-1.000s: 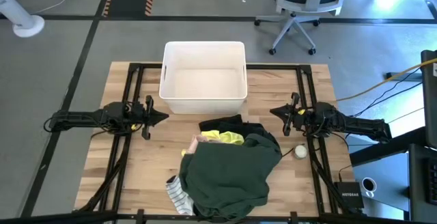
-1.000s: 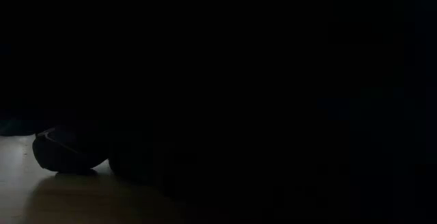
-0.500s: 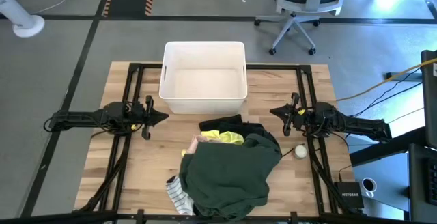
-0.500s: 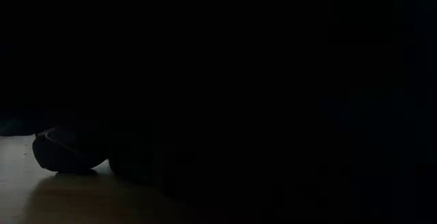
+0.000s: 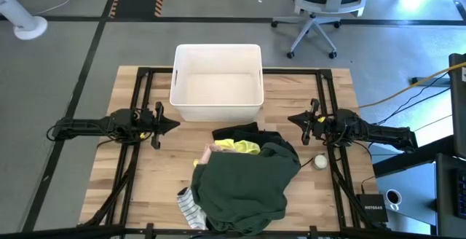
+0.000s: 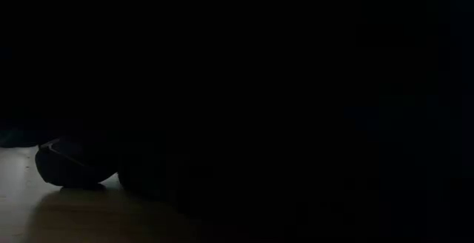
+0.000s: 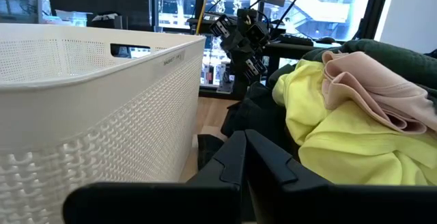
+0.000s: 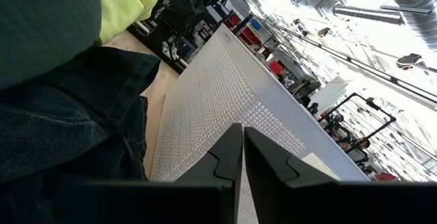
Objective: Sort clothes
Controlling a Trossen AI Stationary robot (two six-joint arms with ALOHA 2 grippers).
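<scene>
The clothes lie heaped on the wooden table's near middle: a large dark green garment [image 5: 244, 181] on top, a black one [image 5: 244, 132] behind it, a neon yellow piece [image 5: 244, 147], a small pale pink piece [image 5: 211, 151] and a grey-white striped sock [image 5: 191, 208] at the near left. The yellow [image 7: 334, 135] and pink [image 7: 372, 87] pieces show close in the left wrist view. My left gripper [image 5: 175, 123] waits shut at the table's left, level, pointing at the middle. My right gripper [image 5: 291, 118] waits shut at the right, pointing back at it. Neither touches the clothes.
A white plastic basket [image 5: 217, 83] stands at the far middle, just beyond both grippers. A small white ball [image 5: 320, 162] lies on the table right of the heap. Black frame rails [image 5: 138, 108] run along the table's sides. The low view is almost wholly dark.
</scene>
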